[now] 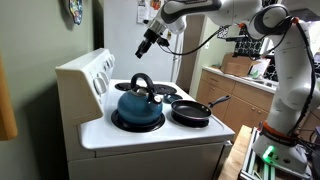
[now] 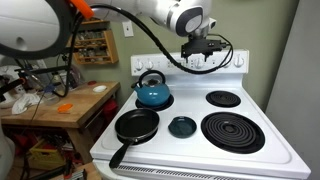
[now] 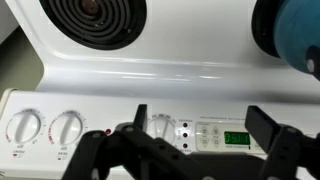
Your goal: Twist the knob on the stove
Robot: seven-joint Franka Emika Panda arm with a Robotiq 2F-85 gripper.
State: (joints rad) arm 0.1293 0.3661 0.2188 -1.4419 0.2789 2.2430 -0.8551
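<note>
The white stove (image 1: pixel 150 142) shows in both exterior views (image 2: pixel 275 150), with black burners and a raised back panel (image 1: pixel 85 72) bearing a row of knobs. My gripper (image 1: pixel 146 48) hangs open in the air in front of that panel, also seen in an exterior view (image 2: pixel 200 55). In the wrist view the open fingers (image 3: pixel 196 135) frame the panel: a white knob (image 3: pixel 160 128) lies just inside one finger, beside a green clock display (image 3: pixel 235 138). Two more knobs (image 3: pixel 45 127) sit off to the side. Nothing is between the fingers.
A teal kettle (image 1: pixel 137 105) stands on a burner near the panel, also in an exterior view (image 2: pixel 152 95). A black frying pan (image 1: pixel 190 112) sits on the neighbouring burner (image 2: pixel 136 125), with a small dark round piece (image 2: pixel 182 126) beside it. A wooden counter (image 2: pixel 50 105) adjoins the stove.
</note>
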